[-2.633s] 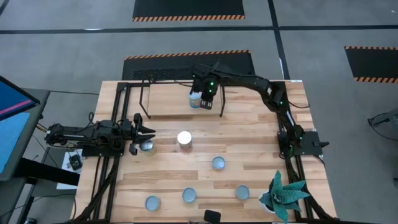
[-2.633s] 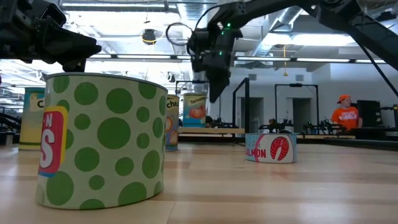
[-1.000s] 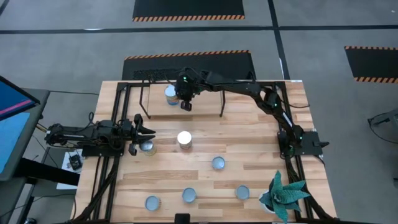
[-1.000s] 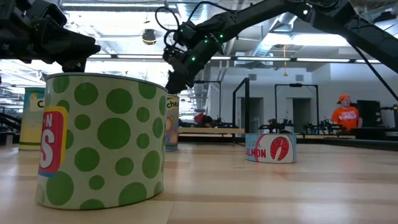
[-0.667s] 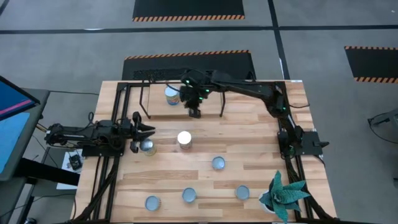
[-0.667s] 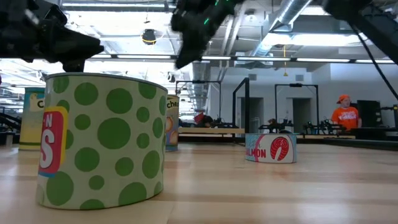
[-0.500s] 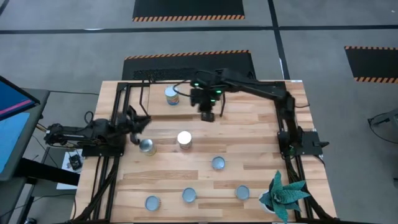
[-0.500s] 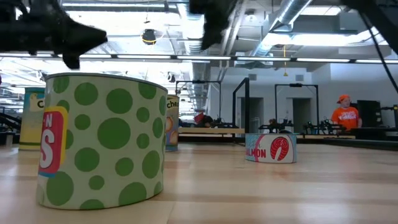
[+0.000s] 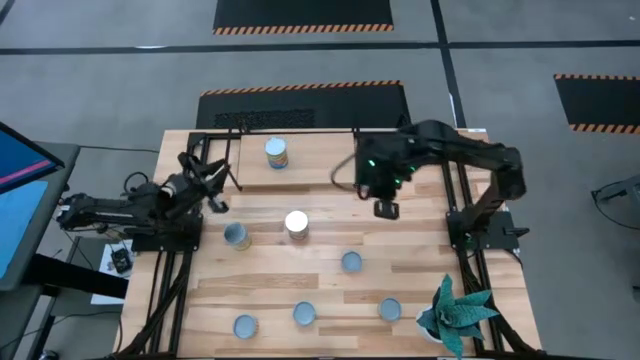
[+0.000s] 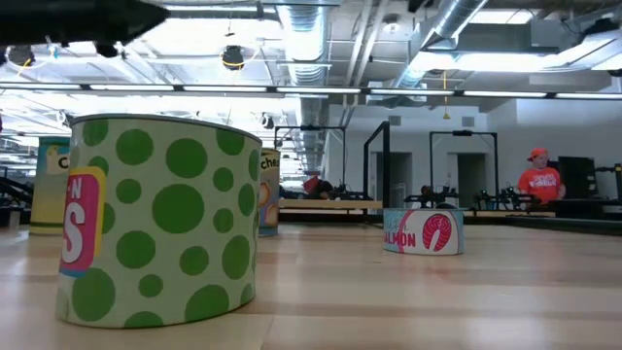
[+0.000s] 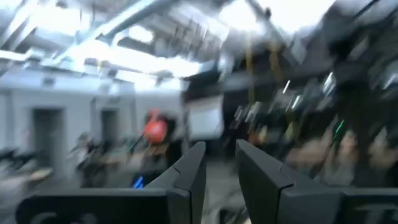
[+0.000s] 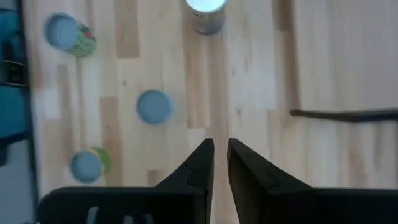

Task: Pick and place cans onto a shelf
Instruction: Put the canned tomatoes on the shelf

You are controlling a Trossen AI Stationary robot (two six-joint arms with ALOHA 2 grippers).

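One can [image 9: 276,153] stands upright on the shelf [image 9: 310,170], near its left end; six more cans sit on the tabletop [image 9: 420,250].

R gripper [image 9: 384,208] hangs empty just off the shelf's front-right corner, fingers nearly together w/ a thin gap, nothing pinched; wrist cam looks down on the table.

L gripper [image 9: 213,178] is up off the table at the left edge, tilted toward the room; fingers [image 11: 189,177] a narrow slot apart, holding nothing.

Key relation: tall can w/ bright lid [image 9: 296,224] lies toward the table centre from the R gripper, axis vertical, so prob. a top-down grab. Yellow-label can [image 9: 236,236] is just beside the L gripper, nearer that arm. Low flat tins [image 9: 351,262] sit farther forward, spread from left to right. Plant [image 9: 455,312] is well apart.
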